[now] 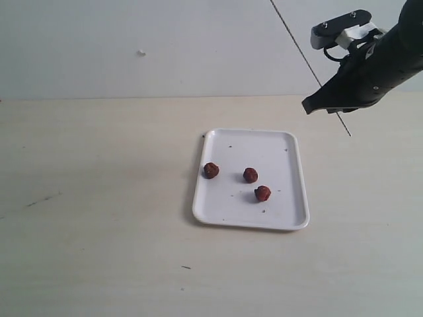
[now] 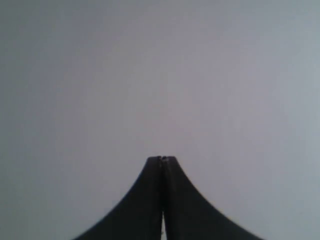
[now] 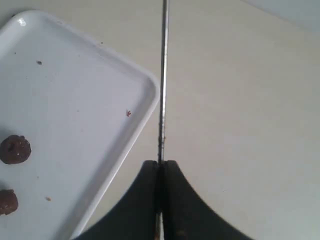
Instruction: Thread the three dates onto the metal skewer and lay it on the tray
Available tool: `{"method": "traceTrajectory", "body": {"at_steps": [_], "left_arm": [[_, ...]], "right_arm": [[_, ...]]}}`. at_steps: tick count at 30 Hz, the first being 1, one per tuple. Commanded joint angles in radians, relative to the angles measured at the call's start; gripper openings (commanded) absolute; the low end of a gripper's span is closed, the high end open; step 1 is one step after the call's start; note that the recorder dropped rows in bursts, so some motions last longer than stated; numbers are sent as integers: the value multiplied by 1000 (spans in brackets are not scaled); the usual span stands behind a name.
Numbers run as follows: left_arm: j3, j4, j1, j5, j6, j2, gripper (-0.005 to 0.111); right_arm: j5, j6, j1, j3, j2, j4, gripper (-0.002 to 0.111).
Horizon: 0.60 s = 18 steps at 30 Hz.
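The three dates point(image 1: 211, 170) point(image 1: 250, 175) point(image 1: 262, 193) lie loose on the white tray point(image 1: 285, 142). My right gripper point(image 1: 309, 105) hangs above the table past the tray's far right corner. It is shut on the metal skewer point(image 1: 298, 46), which slants up and left from it, with a short end sticking out below. In the right wrist view the gripper point(image 3: 160, 162) pinches the skewer point(image 3: 163, 75) beside the tray's rim point(image 3: 150, 82), and two dates point(image 3: 15, 149) point(image 3: 7, 201) show. My left gripper point(image 2: 162, 158) is shut on nothing and faces a plain grey surface.
The tray lies on a pale wooden table point(image 1: 92, 198) with a grey wall point(image 1: 132, 39) behind it. A few small dark specks point(image 3: 39, 62) dot the tray. The left arm is out of the exterior view.
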Motion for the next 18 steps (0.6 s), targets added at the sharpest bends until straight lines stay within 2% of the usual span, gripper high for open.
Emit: {"method": "traceTrajectory", "body": {"at_steps": [1, 5, 8, 11, 13, 15, 16, 18], "left_arm": [[-238, 30, -5, 213, 201, 463, 0], [-521, 100, -46, 649, 195, 859, 0], [-754, 97, -85, 914, 209, 1132, 8], [-1020, 97, -127, 1206, 217, 1342, 21], [-1172, 97, -156, 1405, 219, 1454, 33], [-1318, 97, -188, 1547, 243, 1559, 48], [-1368, 99, -203, 1590, 295, 1601, 53], [-1462, 119, -241, 1656, 503, 1667, 63]], "right_arm": [[-9, -5, -1, -6, 25, 4, 0], [32, -5, -1, -6, 41, 2, 0], [24, -5, -1, -6, 50, 2, 0], [21, -5, -1, -6, 61, 2, 0], [21, -5, -1, -6, 64, 2, 0], [19, -5, -1, -6, 64, 2, 0], [16, -5, -1, -6, 64, 2, 0], [12, -5, -1, -6, 64, 2, 0]]}}
